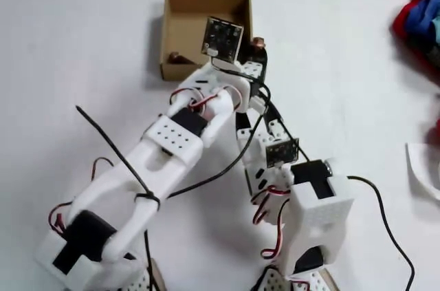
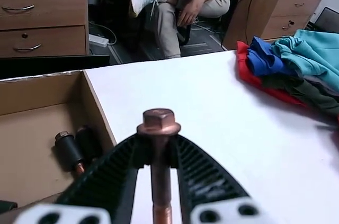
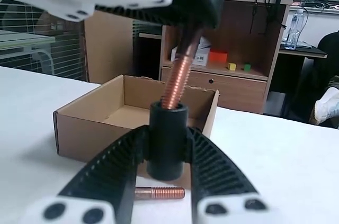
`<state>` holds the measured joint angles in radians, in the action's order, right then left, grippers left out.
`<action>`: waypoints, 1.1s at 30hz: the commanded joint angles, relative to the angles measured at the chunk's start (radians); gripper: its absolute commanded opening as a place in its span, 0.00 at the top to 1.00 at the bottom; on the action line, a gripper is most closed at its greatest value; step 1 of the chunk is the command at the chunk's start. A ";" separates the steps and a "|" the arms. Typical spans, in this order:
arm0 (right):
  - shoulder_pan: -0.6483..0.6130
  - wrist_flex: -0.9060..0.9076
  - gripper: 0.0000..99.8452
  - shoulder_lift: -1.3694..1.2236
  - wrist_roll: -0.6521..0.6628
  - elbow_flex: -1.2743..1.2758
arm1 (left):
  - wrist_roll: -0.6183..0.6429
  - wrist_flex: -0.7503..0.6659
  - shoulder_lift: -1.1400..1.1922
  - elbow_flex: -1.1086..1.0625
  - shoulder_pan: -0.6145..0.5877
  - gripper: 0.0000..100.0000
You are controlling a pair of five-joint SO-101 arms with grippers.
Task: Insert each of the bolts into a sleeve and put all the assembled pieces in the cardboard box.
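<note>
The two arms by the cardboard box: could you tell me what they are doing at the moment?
They are putting a bolt and a sleeve together. The left pincer grips a copper bolt just under its head. The right pincer holds a black sleeve upright, and the bolt's threaded end meets the sleeve's mouth at a slight tilt. At least one assembled piece lies in the cardboard box, and a loose bolt lies on the table near the box.
</note>
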<state>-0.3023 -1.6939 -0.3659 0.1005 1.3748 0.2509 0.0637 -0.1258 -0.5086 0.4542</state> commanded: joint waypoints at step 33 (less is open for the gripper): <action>0.012 -0.027 0.98 0.002 0.005 -0.034 | -0.009 0.253 -0.293 -0.302 -0.021 0.66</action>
<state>-0.2977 -1.6939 -0.3721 0.1020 1.3702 0.2463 0.3092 -0.3759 -0.8232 0.4480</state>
